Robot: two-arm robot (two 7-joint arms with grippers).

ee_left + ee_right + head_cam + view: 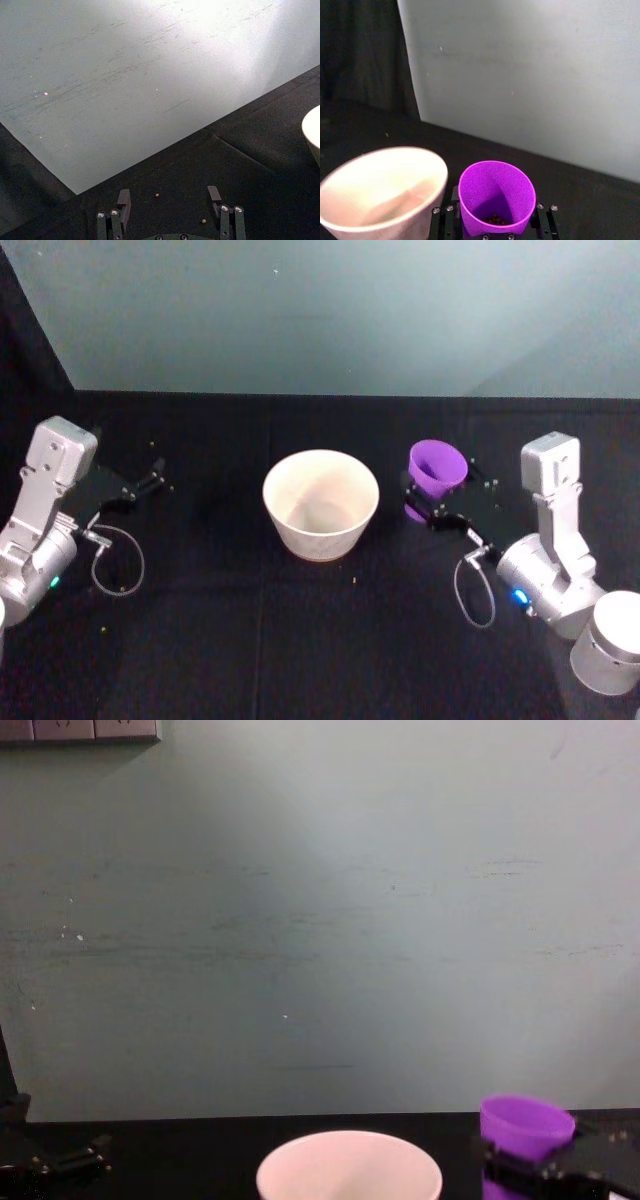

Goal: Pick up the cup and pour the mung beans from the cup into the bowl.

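The right gripper (pixel 437 498) is closed on the cup (pixel 437 468), one finger on each side of the middle of the wall. This mid-height grasp leaves the rim free for pouring. The cup is held mouth up, to the right of the bowl (pixel 320 535) and close beside it. The contents therefore stay in the cup, and only a short move toward the bowl should be needed. Whether the base is clear of the surface (pixel 300 640) cannot be determined.

The cup is bright purple, smooth and tapered, with no handle. The mung beans (pixel 495 219) form a small dark heap at its bottom. Judgement: pouring has not started.

The bowl is wide and pale cream, and stands at mid-surface with no beans visible inside.

The left gripper (pixel 150 480) is parked to the left of the bowl, with its jaws wide and empty. Two loose beans (pixel 157 194) lie on the dark surface near it.
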